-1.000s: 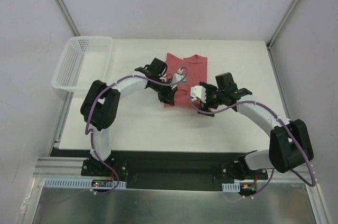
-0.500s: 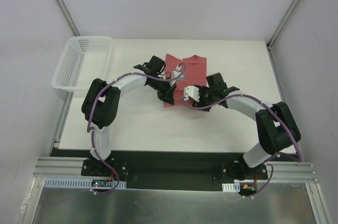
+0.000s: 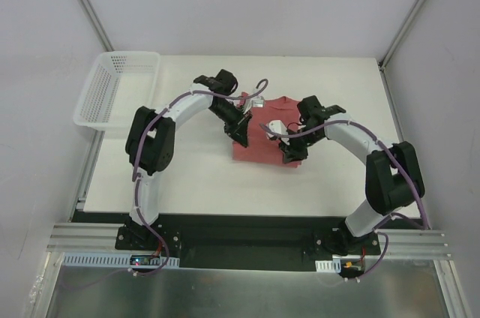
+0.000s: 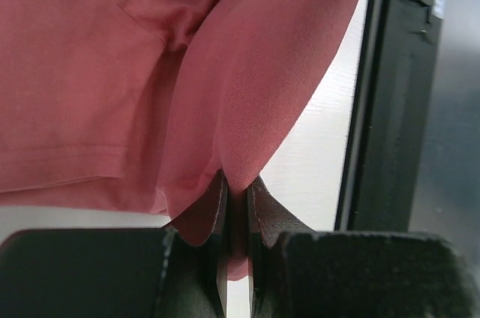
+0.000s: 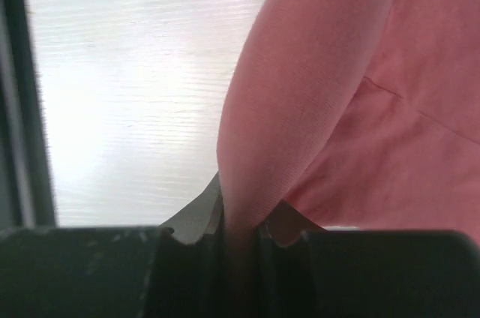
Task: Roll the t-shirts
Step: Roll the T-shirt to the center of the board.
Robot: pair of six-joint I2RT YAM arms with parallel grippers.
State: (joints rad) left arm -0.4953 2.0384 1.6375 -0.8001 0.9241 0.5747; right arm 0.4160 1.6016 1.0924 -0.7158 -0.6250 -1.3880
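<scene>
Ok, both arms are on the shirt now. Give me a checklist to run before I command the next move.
1. Left gripper shut on the t-shirt: ok, a fold of fabric is pinched between its jaws.
2. Right gripper shut on the t-shirt: ok, fabric is clamped between its jaws.
3. Number of layers in each pinch: cannot tell.
4. Grippers apart from each other: ok, they sit at opposite sides of the shirt in the top view.
5. Basket away from the shirt: ok, it stands at the far left corner of the table.
</scene>
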